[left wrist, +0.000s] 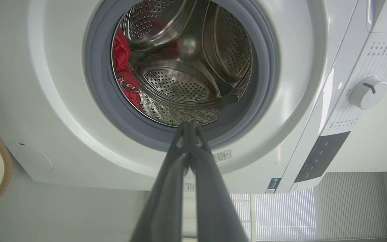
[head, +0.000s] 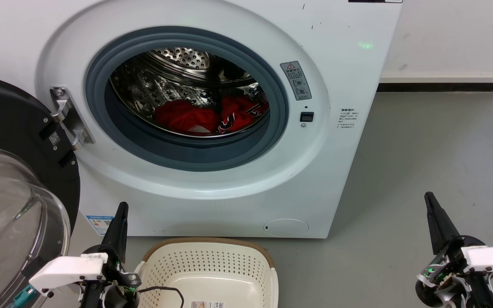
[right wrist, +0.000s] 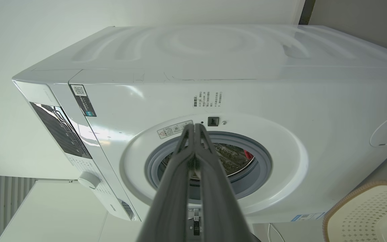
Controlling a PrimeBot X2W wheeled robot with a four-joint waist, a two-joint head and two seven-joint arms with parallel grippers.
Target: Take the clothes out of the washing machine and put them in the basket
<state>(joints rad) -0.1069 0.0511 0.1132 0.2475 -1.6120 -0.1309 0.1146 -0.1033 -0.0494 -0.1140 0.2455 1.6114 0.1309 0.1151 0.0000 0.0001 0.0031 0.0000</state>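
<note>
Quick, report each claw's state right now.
Left claw: closed, fingertips together, holding nothing.
Right claw: closed, fingertips together, holding nothing.

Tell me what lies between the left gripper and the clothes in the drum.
Head view: only the washing machine's white front and grey gasket lip lie between the left gripper and the clothes; the opening is unblocked.

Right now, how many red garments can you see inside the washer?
2, both low in the drum: a plain red heap on the left, and a lettered jersey beside it on the right. More could be hidden underneath.
</note>
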